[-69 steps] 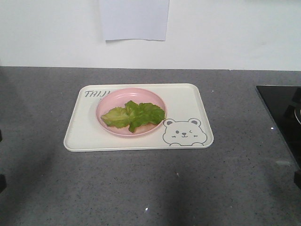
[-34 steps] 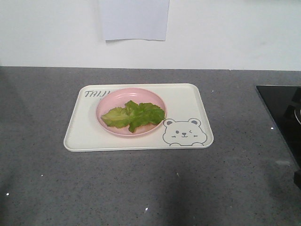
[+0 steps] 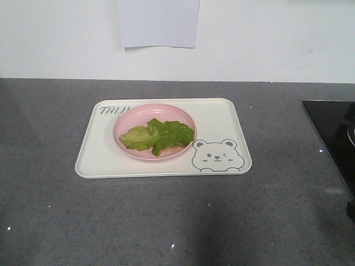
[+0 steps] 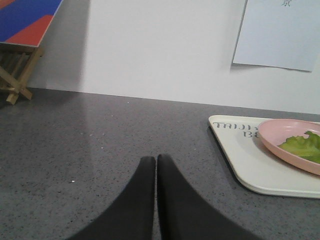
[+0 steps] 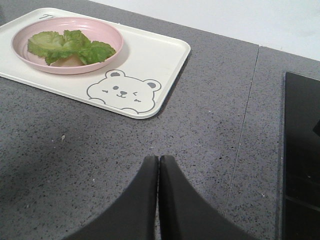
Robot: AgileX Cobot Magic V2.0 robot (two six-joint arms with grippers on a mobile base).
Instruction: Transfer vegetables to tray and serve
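Above the grey counter, both arms hang low — left claw and right claw closed, empty.

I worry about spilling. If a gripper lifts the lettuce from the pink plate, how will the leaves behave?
The vegetables look thin and crinkly, so they would probably flop and hang. They overlap loosely on the pink plate, so one pinch may lift only some leaves. Their glossy surface suggests slight slipperiness.
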